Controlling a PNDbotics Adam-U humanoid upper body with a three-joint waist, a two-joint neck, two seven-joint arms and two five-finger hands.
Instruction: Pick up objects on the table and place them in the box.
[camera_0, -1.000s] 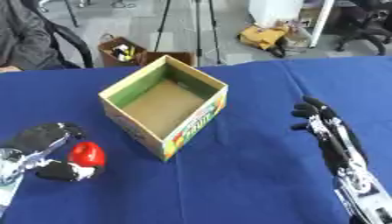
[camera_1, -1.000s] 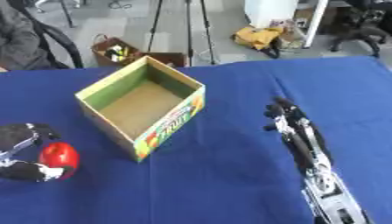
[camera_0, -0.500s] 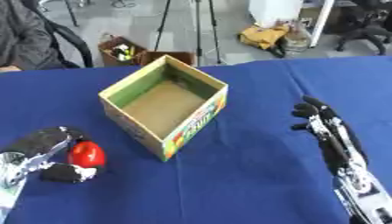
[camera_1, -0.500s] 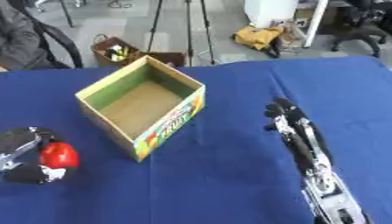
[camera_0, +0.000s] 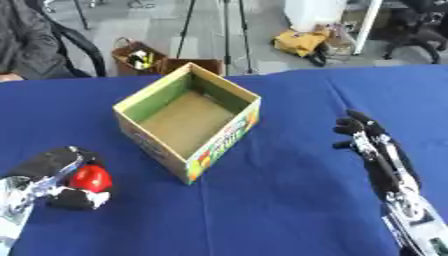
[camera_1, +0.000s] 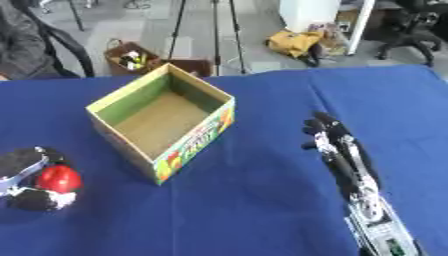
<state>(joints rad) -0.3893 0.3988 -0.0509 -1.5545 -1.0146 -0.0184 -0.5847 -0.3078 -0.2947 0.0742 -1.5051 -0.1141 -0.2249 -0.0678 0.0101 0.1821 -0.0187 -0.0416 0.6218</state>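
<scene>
Lower left of frame: my left hand is curling its fingers around a red round object on the blue table. Open cardboard box is sitting centre. My right hand is hovering at right, fingers straight, released.

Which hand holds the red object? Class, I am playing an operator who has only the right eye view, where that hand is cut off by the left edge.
Observer: The left hand. The left eye view shows it whole, with fingers curled over the top of the red object and the thumb below it.
Operator: Does that view show the arm behind it?
Observer: Yes. A silver forearm runs from the hand down to the lower left corner, lying over the blue tablecloth.
</scene>
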